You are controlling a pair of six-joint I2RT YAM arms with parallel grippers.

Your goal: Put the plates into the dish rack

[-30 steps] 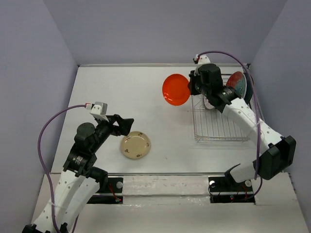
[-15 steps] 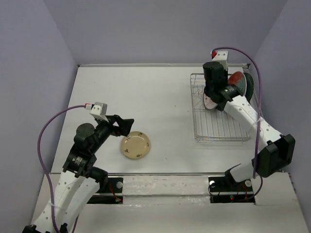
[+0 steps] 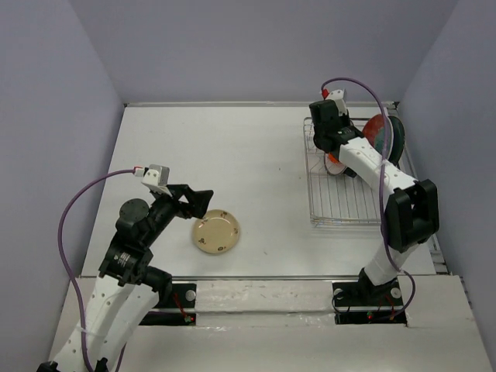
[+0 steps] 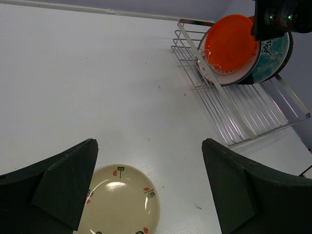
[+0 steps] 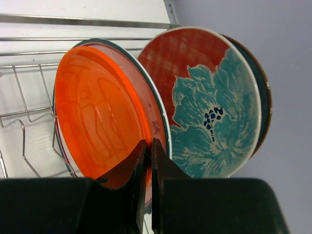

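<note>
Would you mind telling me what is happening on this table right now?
The right gripper is shut on the rim of the orange-red plate, holding it upright in the dish rack beside plates already standing there, including the floral plate. The left gripper hovers open above the small cream plate, which lies flat on the table, not yet loaded.

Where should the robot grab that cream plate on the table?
Probably its left rim, from above: the cream plate lies flat, face up, so only the upturned rim offers something to pinch, and the open left gripper hangs nearest that side.
</note>
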